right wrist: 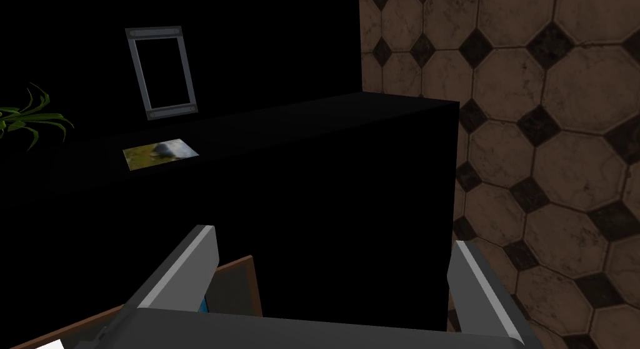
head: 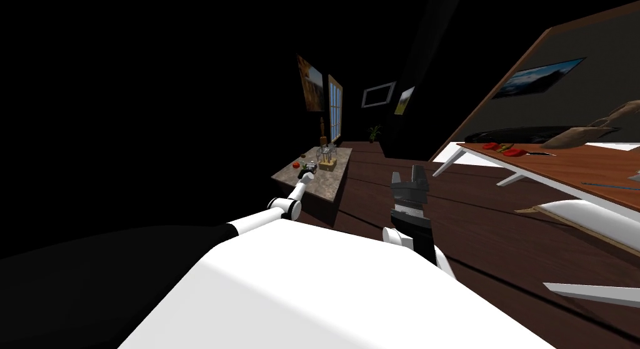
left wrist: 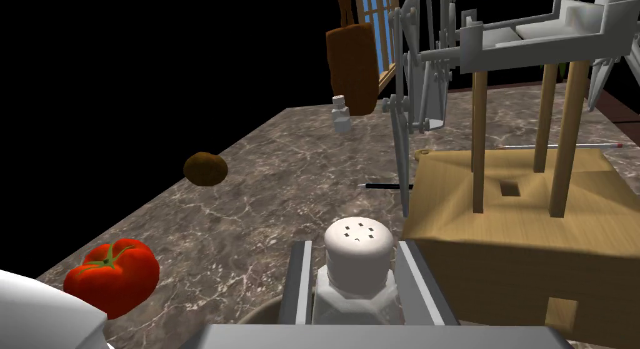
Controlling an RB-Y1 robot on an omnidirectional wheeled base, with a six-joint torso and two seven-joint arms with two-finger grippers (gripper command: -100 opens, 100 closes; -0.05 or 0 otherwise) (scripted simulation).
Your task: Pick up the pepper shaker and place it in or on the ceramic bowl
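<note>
Clamping the white pepper shaker (left wrist: pixel 357 257), the left gripper (left wrist: pixel 356 246) is reaching over the marbled counter (left wrist: pixel 262 176) while the right gripper (right wrist: pixel 332 237) is hanging open.

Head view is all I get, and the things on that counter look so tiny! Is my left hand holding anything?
Observer: Yes. The left gripper is shut on a white shaker with little holes in its cap. The fingers press its two sides.
Operator: What's the red dot next to it?
Observer: A tomato with a green stalk. It lies on the marbled counter, off to one side of the gripper, and does not touch it.
Operator: Is there only one shaker?
Observer: No. A second shaker stands farther along the counter, well apart from the one you hold.
</note>
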